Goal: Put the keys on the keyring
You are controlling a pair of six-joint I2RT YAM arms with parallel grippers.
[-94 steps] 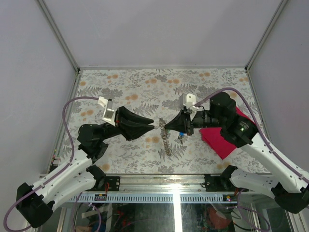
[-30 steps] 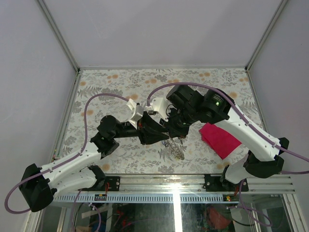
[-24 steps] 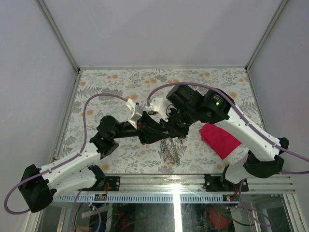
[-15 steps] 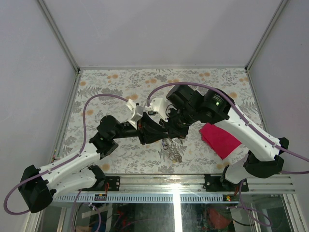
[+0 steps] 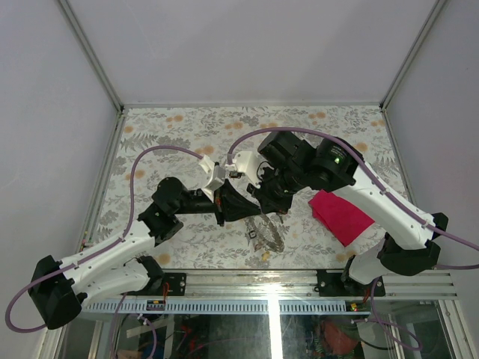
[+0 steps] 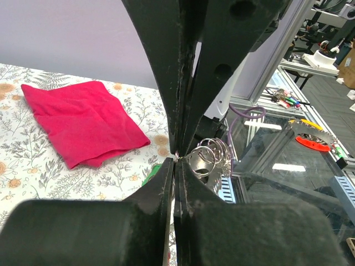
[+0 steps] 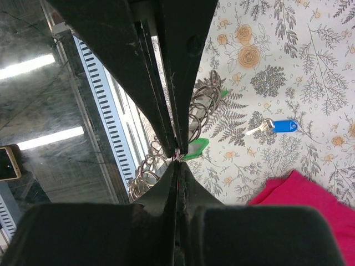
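Observation:
My left gripper (image 5: 251, 205) and right gripper (image 5: 259, 202) meet tip to tip above the table's near middle. Both are shut on the thin wire of the keyring (image 5: 266, 233), a bunch of grey metal rings hanging below the tips. In the left wrist view the rings (image 6: 212, 155) dangle just right of my shut left gripper (image 6: 175, 161). The green-headed key (image 7: 194, 149) hangs right at the shut tips of my right gripper (image 7: 177, 160), with more rings (image 7: 145, 170) to the left. The blue-headed key (image 7: 277, 126) lies alone on the floral table; the top view hides it.
A red cloth (image 5: 340, 214) lies on the flowered table (image 5: 172, 134) right of the grippers. The metal front rail (image 5: 269, 283) runs in front of the hanging rings. White walls close in the left, back and right sides.
My left gripper has shut at the right gripper's tips. The hanging rings have swung about beneath them. Both arms have stayed nearly in place over the last second.

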